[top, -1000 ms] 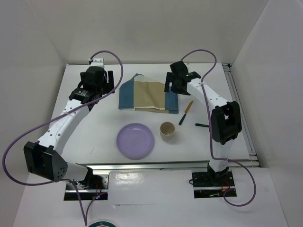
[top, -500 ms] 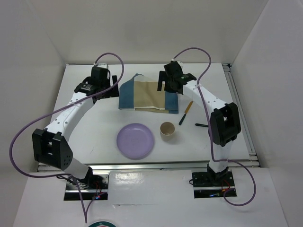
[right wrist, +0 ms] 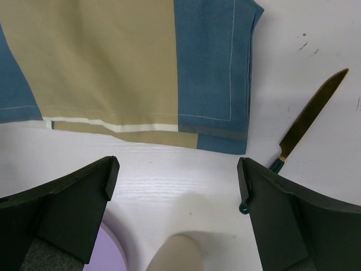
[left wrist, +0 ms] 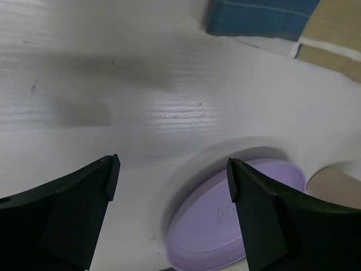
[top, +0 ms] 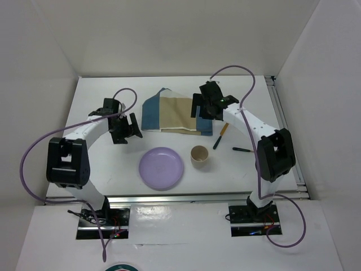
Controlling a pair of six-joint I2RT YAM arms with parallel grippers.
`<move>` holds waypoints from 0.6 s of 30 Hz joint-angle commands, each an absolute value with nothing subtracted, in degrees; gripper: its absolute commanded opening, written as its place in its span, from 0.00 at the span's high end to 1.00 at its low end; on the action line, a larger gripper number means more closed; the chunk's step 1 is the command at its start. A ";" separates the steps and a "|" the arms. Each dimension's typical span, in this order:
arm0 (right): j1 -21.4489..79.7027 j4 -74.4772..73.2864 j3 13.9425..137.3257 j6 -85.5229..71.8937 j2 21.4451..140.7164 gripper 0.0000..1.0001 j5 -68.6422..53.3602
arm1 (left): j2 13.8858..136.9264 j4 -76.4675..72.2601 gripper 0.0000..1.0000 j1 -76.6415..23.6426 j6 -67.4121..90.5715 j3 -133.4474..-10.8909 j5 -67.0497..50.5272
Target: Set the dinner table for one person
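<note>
Left gripper (left wrist: 172,169), right gripper (right wrist: 177,169): jaws spread wide. Dinner table (top: 118,164): flat, white, smooth tabletop; metal rail (top: 186,196) at lower edge.

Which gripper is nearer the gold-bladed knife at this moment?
Right. The right gripper hovers over the right edge of the placemat, just left of the knife. The left gripper is past the placemat's left side, near the purple plate.

Finishes on show
The dinner table (left wrist: 141,113) is smooth, faintly grained, softly sheened; the placemat (right wrist: 141,62) is matt stitched cloth; the plate (top: 162,168) looks like smooth plastic; the knife (right wrist: 310,116) blade is shiny golden metal.
</note>
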State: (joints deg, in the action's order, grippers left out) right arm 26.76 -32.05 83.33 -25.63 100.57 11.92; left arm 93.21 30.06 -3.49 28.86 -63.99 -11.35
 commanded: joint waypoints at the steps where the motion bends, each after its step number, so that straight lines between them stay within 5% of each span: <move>1: 27.25 -30.15 83.41 -25.05 97.91 0.00 10.81 | 97.20 23.47 0.05 -2.55 30.76 -63.11 -20.30; 14: 28.83 -33.30 82.27 -25.58 97.21 0.00 13.18 | 115.12 19.77 0.12 -2.02 33.84 -78.12 -18.90; 18: 28.83 -34.45 81.74 -25.58 96.68 0.00 13.80 | 120.32 20.39 0.22 -2.02 33.84 -82.96 -20.30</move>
